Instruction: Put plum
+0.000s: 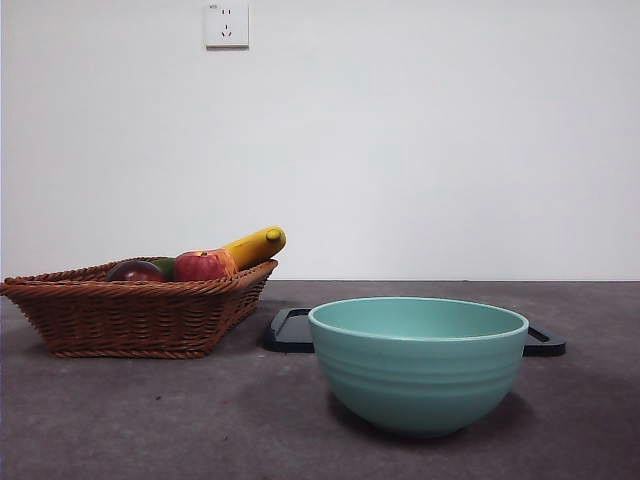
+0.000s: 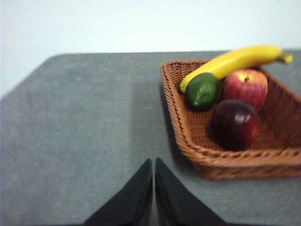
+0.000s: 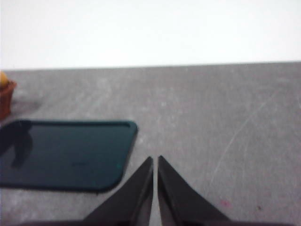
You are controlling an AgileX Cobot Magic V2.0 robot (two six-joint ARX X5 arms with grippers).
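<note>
On the grey table, left to right:
Left gripper (image 2: 154,162): two black jaws pressed together tip to tip, nothing between them; it hangs above bare grey tabletop (image 2: 84,132), with the basket's near corner just beside and ahead of its tips.
Basket (image 1: 130,315): a brown woven wicker tray with sloping sides, standing at the left of the front view; its near rim lies close ahead of the left gripper, off to one side of it.
Plum (image 2: 235,123): a round, glossy dark maroon-purple fruit lying inside the basket, the fruit closest to the left gripper, well apart from the jaws and touched by neither gripper; in the front view only its top shows over the rim.
Lime-like fruit (image 2: 203,90): small, dark green, beyond the plum from the left gripper, touching the banana.
Apple (image 2: 244,87): red with yellow streaks, just behind the plum, beside the green fruit.
Banana (image 2: 235,60): long and yellow, at the far side of the basket, its tip rising past the rim.
Tray (image 3: 66,155): flat, dark, with rounded corners, lying just beside and ahead of the right gripper's tips.
Bowl (image 1: 418,365): a ribbed pale teal bowl in front of the dark tray in the front view.
Right gripper (image 3: 155,162): black jaws closed together and empty, above bare table next to the tray's corner.
</note>
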